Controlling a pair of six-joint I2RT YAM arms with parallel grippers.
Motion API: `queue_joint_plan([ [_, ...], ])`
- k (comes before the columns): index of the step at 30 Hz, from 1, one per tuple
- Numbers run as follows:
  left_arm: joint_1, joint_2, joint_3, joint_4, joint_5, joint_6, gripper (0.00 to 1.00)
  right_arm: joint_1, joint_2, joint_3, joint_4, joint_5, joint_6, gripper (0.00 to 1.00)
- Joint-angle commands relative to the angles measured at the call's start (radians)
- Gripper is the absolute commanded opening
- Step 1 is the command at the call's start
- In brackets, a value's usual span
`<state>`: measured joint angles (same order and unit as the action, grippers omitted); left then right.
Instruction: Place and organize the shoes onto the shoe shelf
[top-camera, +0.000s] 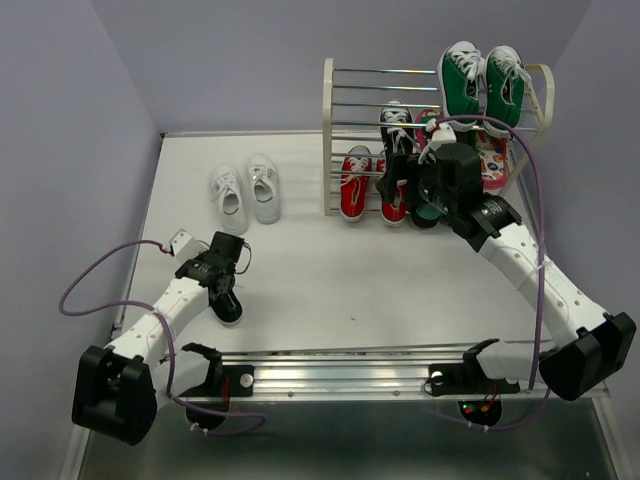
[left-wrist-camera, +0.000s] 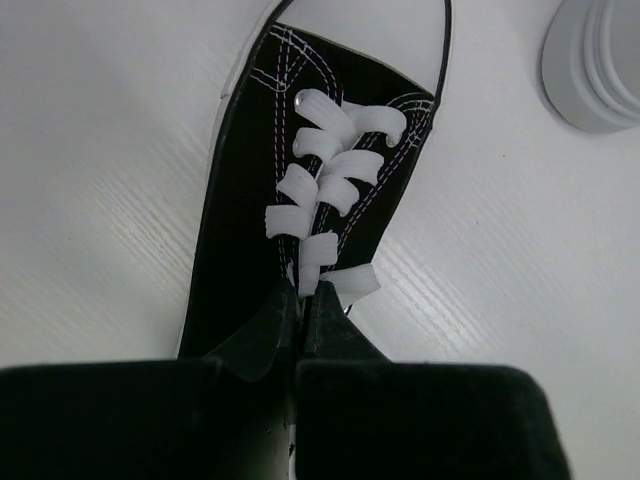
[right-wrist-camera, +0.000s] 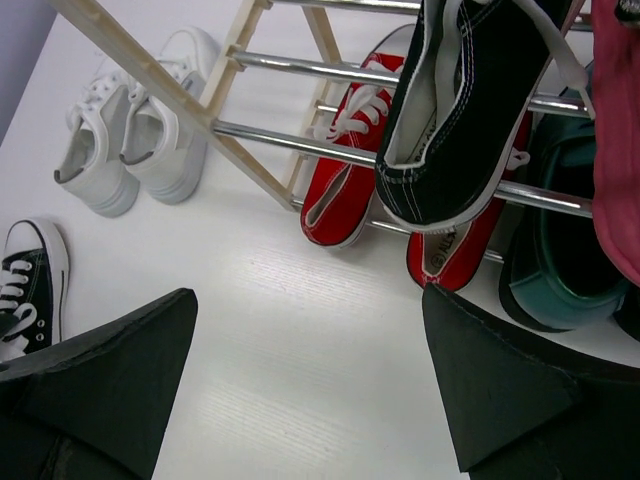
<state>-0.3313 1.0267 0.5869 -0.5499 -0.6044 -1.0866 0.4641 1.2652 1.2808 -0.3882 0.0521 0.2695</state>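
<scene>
top view: the left gripper (top-camera: 228, 292) sits on a loose black sneaker (top-camera: 231, 311) on the table (top-camera: 330, 270), toward its near left side and in from the left edge. bare table lies between this shoe and the shoe shelf (top-camera: 328, 130) at the far right. the white sneakers (top-camera: 247, 190) stand side by side on the table left of the shelf. the red sneakers (top-camera: 355, 180) sit at the shelf's bottom, a shelved black sneaker (top-camera: 397, 125) is on the rods above them, and the green sneakers (top-camera: 480, 75) are on top. the right gripper (top-camera: 415, 185) is right at the shelf front, near the red pair.

left wrist view: the left gripper (left-wrist-camera: 300, 320) has its fingers pressed together, pinching the loose black sneaker (left-wrist-camera: 240, 250) at the tongue just behind the white laces. white table shows on both sides.

right wrist view: the right gripper (right-wrist-camera: 310, 400) is spread wide with nothing between its fingers, over bare table before the shoe shelf (right-wrist-camera: 300, 145). the red sneakers (right-wrist-camera: 345, 190) lie under the low rods, and the shelved black sneaker (right-wrist-camera: 470, 110) lies tilted on them. the white sneakers (right-wrist-camera: 130, 130) are beyond the frame post, and the loose black sneaker (right-wrist-camera: 35, 270) is at the left edge.
</scene>
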Motion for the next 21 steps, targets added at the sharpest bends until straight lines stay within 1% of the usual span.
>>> queue_joint_plan([
  [1, 0.002, 0.029, 0.021, 0.090, 0.055, 0.105, 0.00, -0.005, -0.079, -0.043, 0.032, 0.018, 0.019, 1.00],
  [2, 0.002, 0.027, 0.022, 0.099, 0.105, 0.131, 0.00, -0.005, -0.092, -0.055, 0.034, 0.038, 0.025, 1.00],
  [4, -0.024, -0.011, 0.014, 0.142, 0.144, 0.192, 0.00, -0.005, -0.128, -0.087, 0.032, 0.061, 0.031, 1.00],
  [5, -0.040, -0.029, 0.010, 0.165, 0.191, 0.211, 0.00, -0.005, -0.139, -0.098, 0.032, 0.064, 0.034, 1.00],
  [6, -0.084, -0.072, -0.001, 0.224, 0.218, 0.246, 0.00, -0.005, -0.157, -0.116, 0.032, 0.071, 0.039, 1.00],
  [9, -0.194, -0.126, -0.004, 0.332, 0.317, 0.306, 0.00, -0.005, -0.179, -0.139, 0.032, 0.077, 0.039, 1.00],
  [10, -0.283, -0.128, 0.010, 0.388, 0.321, 0.348, 0.00, -0.005, -0.187, -0.146, 0.034, 0.081, 0.039, 1.00],
  [11, -0.320, -0.123, 0.019, 0.410, 0.316, 0.367, 0.00, -0.005, -0.197, -0.153, 0.034, 0.083, 0.039, 1.00],
  [14, -0.397, -0.071, 0.047, 0.519, 0.337, 0.448, 0.00, -0.005, -0.213, -0.172, 0.032, 0.091, 0.033, 1.00],
  [17, -0.440, 0.021, 0.080, 0.614, 0.353, 0.511, 0.00, -0.005, -0.225, -0.182, 0.032, 0.091, 0.028, 1.00],
  [18, -0.463, 0.068, 0.088, 0.643, 0.380, 0.577, 0.00, -0.005, -0.231, -0.184, 0.032, 0.091, 0.025, 1.00],
  [19, -0.471, 0.091, 0.100, 0.700, 0.400, 0.611, 0.00, -0.005, -0.236, -0.186, 0.032, 0.091, 0.023, 1.00],
  [21, -0.476, 0.140, 0.123, 0.731, 0.446, 0.649, 0.00, -0.005, -0.240, -0.189, 0.034, 0.094, 0.025, 1.00],
])
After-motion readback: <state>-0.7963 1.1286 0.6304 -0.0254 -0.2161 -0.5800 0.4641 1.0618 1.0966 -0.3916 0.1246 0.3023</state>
